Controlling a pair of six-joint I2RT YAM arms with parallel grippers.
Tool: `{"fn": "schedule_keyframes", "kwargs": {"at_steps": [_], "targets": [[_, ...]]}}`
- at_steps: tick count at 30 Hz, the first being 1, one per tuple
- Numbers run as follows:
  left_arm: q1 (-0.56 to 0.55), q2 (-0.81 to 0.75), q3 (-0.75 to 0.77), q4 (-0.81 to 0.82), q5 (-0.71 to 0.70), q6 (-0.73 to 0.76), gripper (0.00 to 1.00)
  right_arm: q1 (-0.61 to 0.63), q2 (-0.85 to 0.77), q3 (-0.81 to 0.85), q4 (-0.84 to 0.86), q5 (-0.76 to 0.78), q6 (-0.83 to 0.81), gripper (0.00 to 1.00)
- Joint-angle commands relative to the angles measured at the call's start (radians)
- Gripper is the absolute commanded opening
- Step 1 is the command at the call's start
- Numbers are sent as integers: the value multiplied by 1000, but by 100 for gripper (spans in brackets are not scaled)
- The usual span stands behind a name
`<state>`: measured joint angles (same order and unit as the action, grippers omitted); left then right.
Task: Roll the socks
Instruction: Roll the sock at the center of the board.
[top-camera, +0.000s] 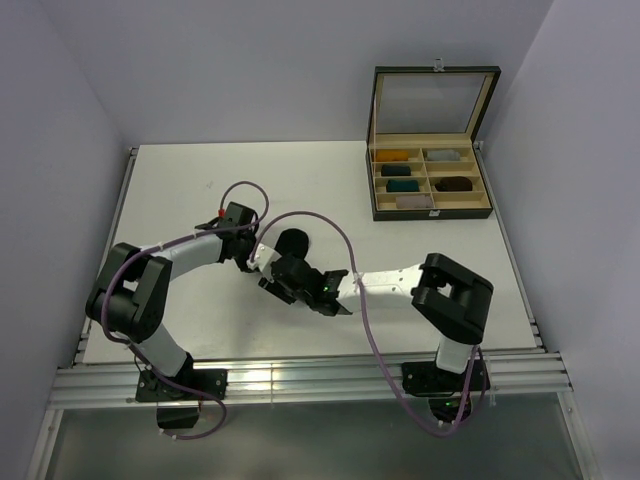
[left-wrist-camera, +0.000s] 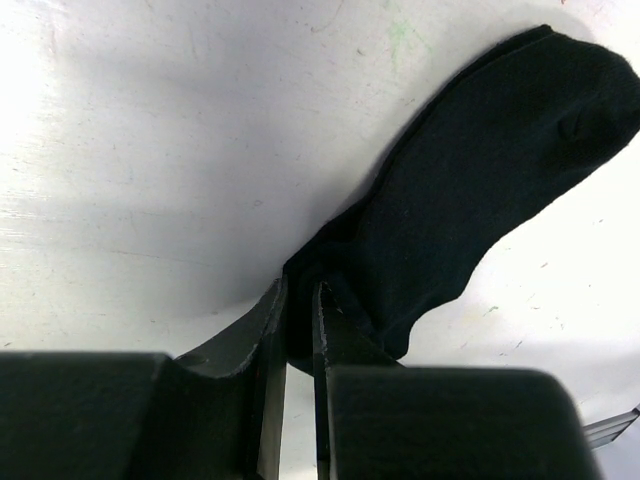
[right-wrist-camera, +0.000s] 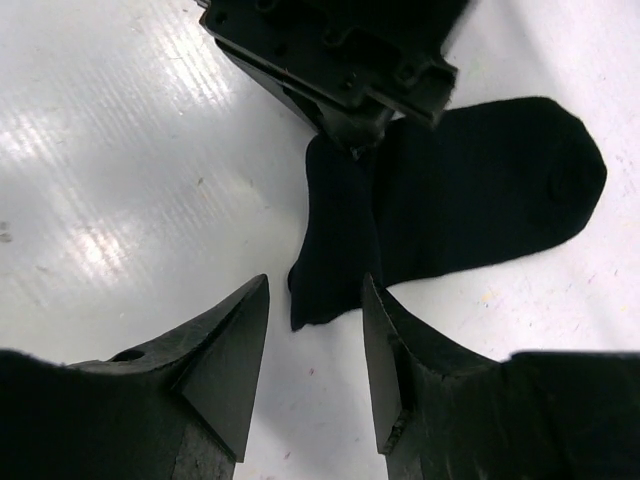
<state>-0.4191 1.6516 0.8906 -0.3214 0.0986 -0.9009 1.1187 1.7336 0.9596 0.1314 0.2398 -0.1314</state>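
Evidently no roll has been formed yet: the black sock (right-wrist-camera: 480, 190) is spread flat on the table (top-camera: 200, 190), pinched at one end by the left gripper (left-wrist-camera: 299, 305), the right gripper (right-wrist-camera: 315, 290) being held parted above it.

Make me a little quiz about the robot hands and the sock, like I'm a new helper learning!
1. True or false: the left hand is pinching the black sock.
2. Pick one. The right hand is: A) open and holding nothing; B) shut on the sock; C) shut on nothing.
3. Fill in the gap: the box at the far right of the table has its lid standing ____.
Key: 1 true; 2 A; 3 open.
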Motion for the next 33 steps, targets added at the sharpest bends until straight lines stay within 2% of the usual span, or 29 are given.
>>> {"fn": "schedule_keyframes", "kwargs": {"at_steps": [1, 12, 18, 21, 22, 23, 25, 27, 30, 33], "targets": [[3, 27, 4, -76, -2, 45, 0, 10, 47, 64, 47, 76, -62, 50], [5, 39, 7, -76, 12, 62, 0, 6, 173, 96, -21, 70, -53, 52], [6, 47, 13, -77, 21, 69, 0, -20, 198, 83, -78, 15, 4, 48], [6, 47, 16, -73, 27, 71, 0, -30, 199, 88, -104, -46, 13, 31], [6, 45, 16, -70, 29, 71, 0, -36, 196, 93, -124, -65, 16, 19], [6, 40, 16, -68, 27, 71, 1, -42, 193, 97, -124, -118, 19, 13], [8, 24, 15, -61, 21, 68, 8, -65, 192, 119, -179, -181, 33, 4], [11, 4, 4, -44, 16, 57, 14, -86, 184, 140, -206, -288, 58, 0], [20, -64, -21, -9, -3, 33, 32, -164, 188, 171, -271, -440, 108, 0], [29, -113, -62, 31, -31, -9, 43, -213, 222, 225, -328, -584, 131, 0]]}}
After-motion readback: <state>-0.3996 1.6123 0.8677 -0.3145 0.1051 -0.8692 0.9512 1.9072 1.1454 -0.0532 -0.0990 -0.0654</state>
